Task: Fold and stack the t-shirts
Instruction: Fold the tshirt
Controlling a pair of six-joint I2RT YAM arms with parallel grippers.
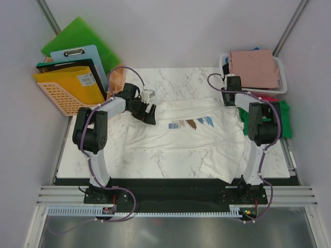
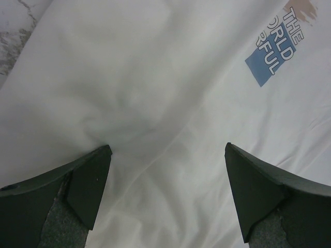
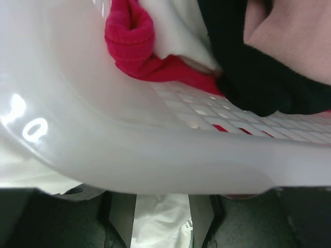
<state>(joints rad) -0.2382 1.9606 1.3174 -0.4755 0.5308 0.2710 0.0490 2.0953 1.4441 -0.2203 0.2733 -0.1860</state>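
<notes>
— One white marble table [image 1: 155, 168] fills most of the top view, and much of it lies under a soft cream-white t-shirt [image 1: 181, 137], spread out with its chest print up. Do the wrist cameras add anything?

— Plenty. The left wrist sees that shirt close up, creased, with a sliver of marble in one corner. The right wrist sees almost none of it, because a white plastic mesh basket [image 3: 129, 155] fills its picture.

— From above, that basket stands at the table's far right corner with a folded dusty-pink t-shirt [image 1: 252, 68] on top. A green t-shirt [image 1: 284, 116] lies just beside it, nearer the arms, at the table's right edge. And the grippers?

— The left gripper [image 2: 166, 147] hangs over the shirt's far left part, left of the print. Its fingers are spread wide with nothing between them. Whether the tips touch the cloth I cannot tell. The right gripper [image 3: 162, 206] sits at the shirt's far right corner, right against the basket. The top view hides its fingers. Its own camera shows them partly open with nothing held between them, white cloth only showing beyond the gap.

— Smaller things?

— The right wrist looks into the basket, where red cloth [image 3: 134, 46] and black cloth [image 3: 248, 67] press against the mesh under the pink. Only the left wrist makes the blue-and-brown print [image 2: 271, 62] readable, with white letters starting "THE".
</notes>
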